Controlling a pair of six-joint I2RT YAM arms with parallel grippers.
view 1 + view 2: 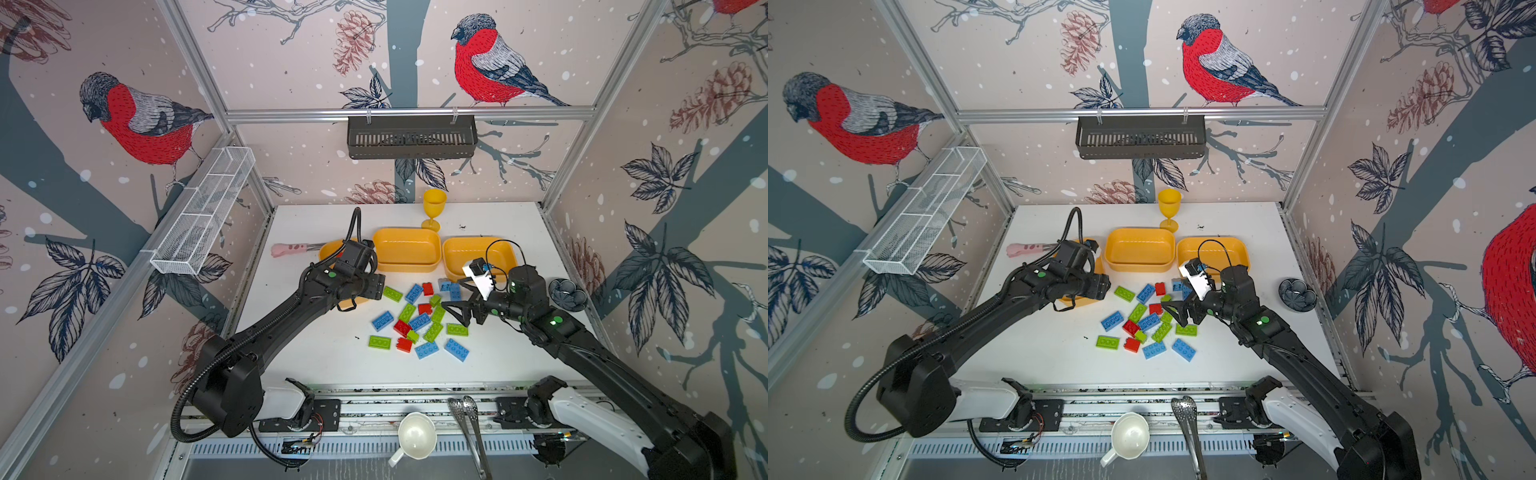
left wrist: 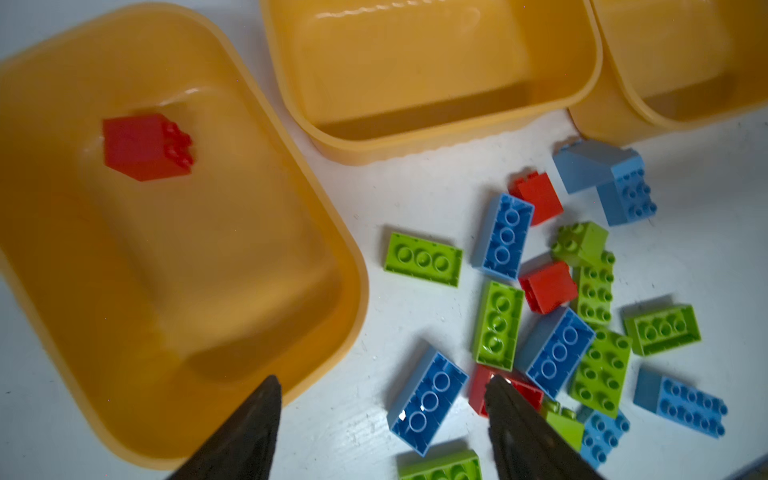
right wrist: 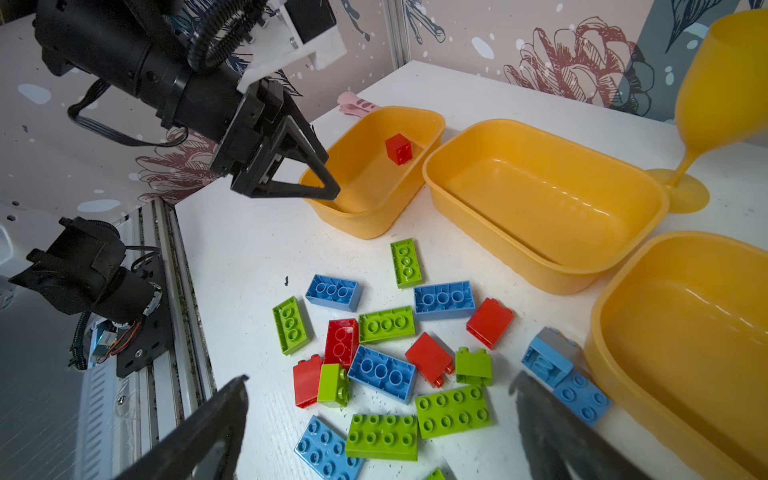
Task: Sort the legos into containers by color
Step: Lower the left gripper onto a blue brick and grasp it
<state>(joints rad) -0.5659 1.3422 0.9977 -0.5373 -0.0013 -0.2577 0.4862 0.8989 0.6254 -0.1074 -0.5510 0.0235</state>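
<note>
The white table (image 1: 316,357) is judged to be at an early stage of the sort; nearly all of the work is left. Three yellow-orange trays are ranged across its far half: the left tray (image 3: 365,224), set at an angle, the middle tray (image 3: 498,249) and the right tray (image 3: 648,316), each just beside the next; the middle and right ones are seen to be bare. The legos (image 1: 419,320) are heaped loosely in front of the trays, red, blue and lime green mixed, several leaning on or crowded against one another.

The left gripper (image 3: 332,176) is held over the near end of the left tray, jaws parted and nothing between them; the right gripper (image 3: 380,378) is poised above the right side of the heap, jaws spread wide, likewise empty. One red brick (image 2: 145,145) lies on its side in the left tray; red is thus taken to belong there.

A fresh pick is called for next. The pale blue bricks (image 3: 557,357) lie just beside the right tray's wall, so little room is left for a finger on that side; the outlying green brick (image 1: 379,342) has free edges all round. Bare table is left in front of the heap and to its left.
</note>
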